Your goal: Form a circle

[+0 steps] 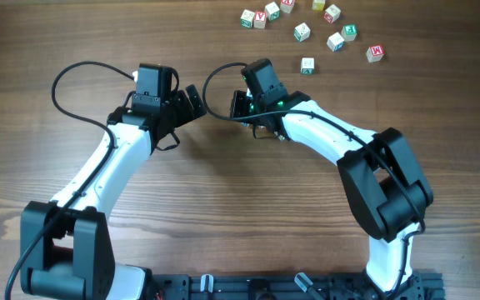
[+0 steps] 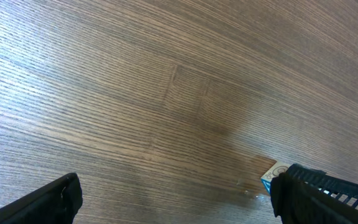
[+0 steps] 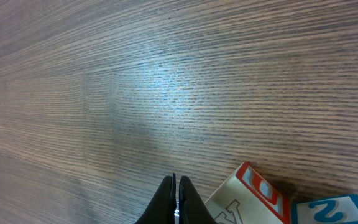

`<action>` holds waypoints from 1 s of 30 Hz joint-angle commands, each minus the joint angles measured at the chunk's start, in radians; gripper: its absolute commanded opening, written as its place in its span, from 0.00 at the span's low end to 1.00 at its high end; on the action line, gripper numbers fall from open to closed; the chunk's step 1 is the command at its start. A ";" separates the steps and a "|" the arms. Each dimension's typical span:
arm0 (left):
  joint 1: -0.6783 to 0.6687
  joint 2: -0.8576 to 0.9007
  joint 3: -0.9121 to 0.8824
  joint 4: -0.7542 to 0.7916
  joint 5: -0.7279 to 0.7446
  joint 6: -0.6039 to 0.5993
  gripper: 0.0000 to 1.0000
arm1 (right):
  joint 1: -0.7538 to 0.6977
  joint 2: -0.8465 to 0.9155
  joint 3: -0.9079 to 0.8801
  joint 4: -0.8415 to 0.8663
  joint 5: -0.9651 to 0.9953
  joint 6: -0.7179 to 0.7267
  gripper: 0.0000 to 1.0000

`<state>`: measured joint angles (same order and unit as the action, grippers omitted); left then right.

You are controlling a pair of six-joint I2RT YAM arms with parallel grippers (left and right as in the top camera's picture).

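The circle (image 3: 253,196), a small clump of touching cubes, lies just beside the right gripper (image 3: 176,186), jaws closed, holding nothing. The left gripper (image 2: 176,183) stands wide, empty. Loose cubes (image 1: 302,32) lie well apart, so the ring appears barely begun.

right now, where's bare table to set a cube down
Bare wood: the table's far left corner beyond the left arm, the near middle between both arms, and the right edge beside the right arm. Crowded: the far right, where scattered letter cubes lie, and mid-table where the arms' tips nearly meet.
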<state>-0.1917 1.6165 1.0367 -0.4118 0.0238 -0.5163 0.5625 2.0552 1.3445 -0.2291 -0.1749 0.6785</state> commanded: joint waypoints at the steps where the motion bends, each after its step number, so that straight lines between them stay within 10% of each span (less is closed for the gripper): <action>1: 0.000 -0.019 -0.003 0.002 0.001 0.015 1.00 | 0.003 0.023 0.021 -0.008 0.026 -0.013 0.05; 30: 0.000 -0.019 -0.003 0.002 0.001 0.015 1.00 | 0.003 0.023 0.021 -0.034 0.048 0.010 0.05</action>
<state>-0.1917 1.6165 1.0367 -0.4118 0.0242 -0.5163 0.5625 2.0567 1.3445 -0.2657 -0.1486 0.6800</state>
